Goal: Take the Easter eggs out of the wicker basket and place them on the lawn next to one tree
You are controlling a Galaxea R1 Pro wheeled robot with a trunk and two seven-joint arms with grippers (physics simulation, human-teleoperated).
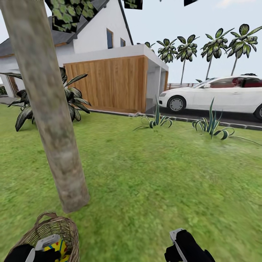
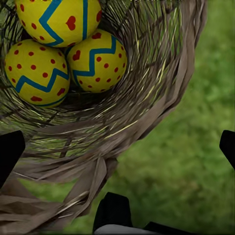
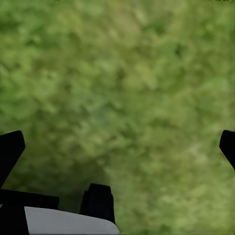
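The wicker basket stands on the lawn right at the foot of the tree. In the left wrist view three Easter eggs, yellow with blue zigzags and red dots, lie together inside the basket. My left gripper hovers over the basket's near rim, open, with nothing between its fingers. A patch of a yellow egg shows beside it. My right gripper hangs open above bare grass, to the right of the basket.
A wood-panelled garage and white house stand behind the lawn. A white car is parked on the driveway at the right. Spiky plants line the lawn's far edge, and a broad-leaved plant sits behind the trunk.
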